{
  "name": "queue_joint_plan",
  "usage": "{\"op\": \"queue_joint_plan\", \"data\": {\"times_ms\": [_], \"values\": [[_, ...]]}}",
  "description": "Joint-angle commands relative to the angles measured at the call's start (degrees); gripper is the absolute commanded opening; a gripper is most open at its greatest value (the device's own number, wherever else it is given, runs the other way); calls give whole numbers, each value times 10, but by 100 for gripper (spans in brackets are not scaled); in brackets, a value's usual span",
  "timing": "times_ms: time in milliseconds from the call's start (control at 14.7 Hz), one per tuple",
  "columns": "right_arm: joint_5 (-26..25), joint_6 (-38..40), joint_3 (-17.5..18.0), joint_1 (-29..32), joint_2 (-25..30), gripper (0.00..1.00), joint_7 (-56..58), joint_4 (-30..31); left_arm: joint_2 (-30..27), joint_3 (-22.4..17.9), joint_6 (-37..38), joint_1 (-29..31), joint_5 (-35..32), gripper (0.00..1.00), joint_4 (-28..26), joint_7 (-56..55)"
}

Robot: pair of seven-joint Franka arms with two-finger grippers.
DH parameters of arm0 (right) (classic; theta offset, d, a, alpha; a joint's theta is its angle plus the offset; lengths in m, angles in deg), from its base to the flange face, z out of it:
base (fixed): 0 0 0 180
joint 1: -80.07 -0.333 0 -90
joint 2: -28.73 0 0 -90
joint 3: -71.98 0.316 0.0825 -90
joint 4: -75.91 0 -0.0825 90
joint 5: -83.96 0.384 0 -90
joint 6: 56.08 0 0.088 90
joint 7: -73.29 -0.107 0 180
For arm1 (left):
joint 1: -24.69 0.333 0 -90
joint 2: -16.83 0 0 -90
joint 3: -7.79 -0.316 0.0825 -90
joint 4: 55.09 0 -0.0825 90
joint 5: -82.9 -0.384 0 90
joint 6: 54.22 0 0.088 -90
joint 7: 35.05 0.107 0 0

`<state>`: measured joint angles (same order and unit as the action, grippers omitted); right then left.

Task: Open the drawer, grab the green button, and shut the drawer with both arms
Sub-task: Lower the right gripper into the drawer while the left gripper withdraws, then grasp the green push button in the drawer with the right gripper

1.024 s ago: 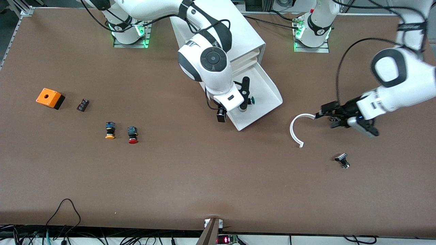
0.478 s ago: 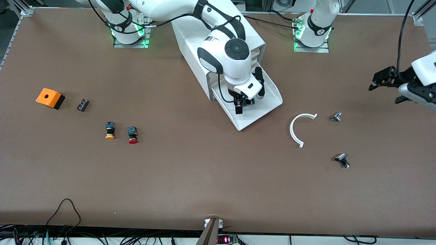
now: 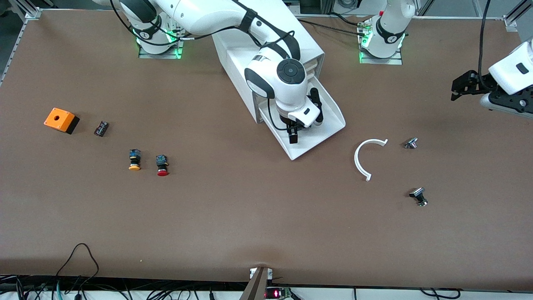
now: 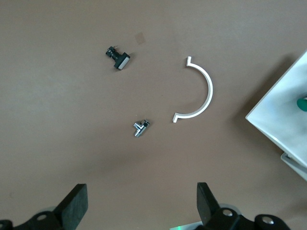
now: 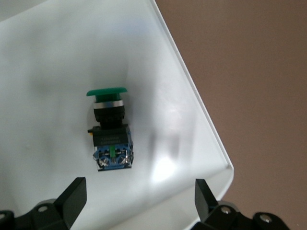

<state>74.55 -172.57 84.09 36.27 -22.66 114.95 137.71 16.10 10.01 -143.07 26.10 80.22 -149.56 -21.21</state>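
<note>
The drawer (image 3: 333, 121), lowest of the white cabinet (image 3: 308, 46), stands pulled open. The green-capped button (image 5: 109, 129) lies on its side on the drawer floor (image 5: 48, 72); in the front view the right hand hides it. My right gripper (image 3: 310, 118) hangs over the open drawer, open and empty, its fingertips (image 5: 72, 196) a little apart from the button's blue end. My left gripper (image 3: 462, 85) is open and empty over the table at the left arm's end. In the left wrist view the left gripper (image 4: 140, 208) has only bare table between its fingers, and the drawer's corner (image 4: 283, 115) shows.
A white curved piece (image 3: 368, 158) and two small metal parts (image 3: 411, 143) (image 3: 419, 196) lie toward the left arm's end. A yellow-capped button (image 3: 134, 159), a red-capped button (image 3: 162, 165), a small black part (image 3: 101, 128) and an orange box (image 3: 61, 120) lie toward the right arm's end.
My left gripper has pulled away from the curved piece toward the left arm's end, uncovering a small metal part. My right gripper has come lower, shifted across the drawer toward the left arm's end and settled over the button.
</note>
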Motion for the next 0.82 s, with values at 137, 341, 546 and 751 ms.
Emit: {"op": "queue_joint_plan", "data": {"times_ms": [137, 341, 546, 751], "values": [[-10, -15, 8, -2, -21, 100, 5, -25, 4, -8, 18, -8, -8, 100, 4, -29], [-10, -12, 11, -2, -21, 100, 6, -25, 5, -8, 18, -4, -8, 100, 4, -29], [-10, -19, 22, -1, -24, 100, 4, -25, 5, -8, 18, -4, -8, 100, 4, -29], [-10, -19, 22, -3, -31, 100, 5, -25, 5, -7, 18, 1, -5, 100, 5, -29]]}}
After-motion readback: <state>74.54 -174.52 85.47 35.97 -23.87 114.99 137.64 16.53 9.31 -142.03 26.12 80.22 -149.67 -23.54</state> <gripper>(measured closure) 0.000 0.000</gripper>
